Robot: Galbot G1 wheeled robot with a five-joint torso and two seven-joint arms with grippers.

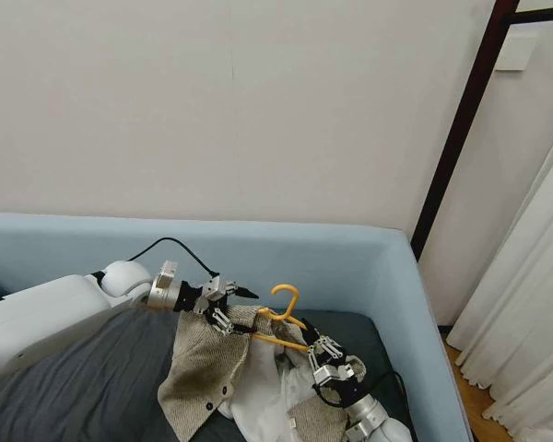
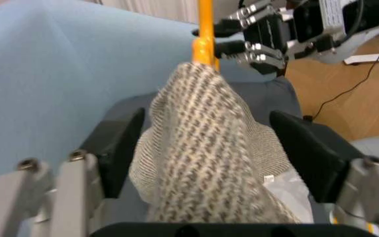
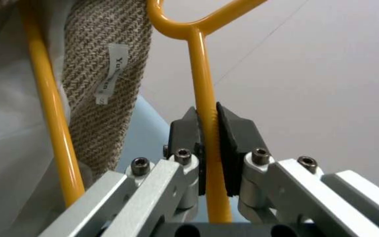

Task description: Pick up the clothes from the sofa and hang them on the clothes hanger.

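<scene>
A beige knitted garment [image 1: 203,368] with a white lining lies draped on the sofa seat, its upper part pulled over one arm of an orange hanger [image 1: 278,339]. My left gripper [image 1: 223,304] is at the garment's top edge, open. In the left wrist view the knit fabric [image 2: 203,148] bulges between the wide-apart fingers [image 2: 120,148] with gaps on both sides. My right gripper [image 1: 324,354] is shut on the hanger's free arm. A white label [image 3: 114,74] shows on the garment [image 3: 91,118] beside the hanger. The right gripper [image 2: 219,39] also shows at the hanger [image 2: 205,29].
The sofa has a light blue back [image 1: 304,258] and side wall [image 1: 415,322] around a dark grey seat [image 1: 74,387]. A plain wall rises behind. To the right stand a dark door frame [image 1: 456,138], white curtains [image 1: 535,304] and wooden floor [image 1: 461,368].
</scene>
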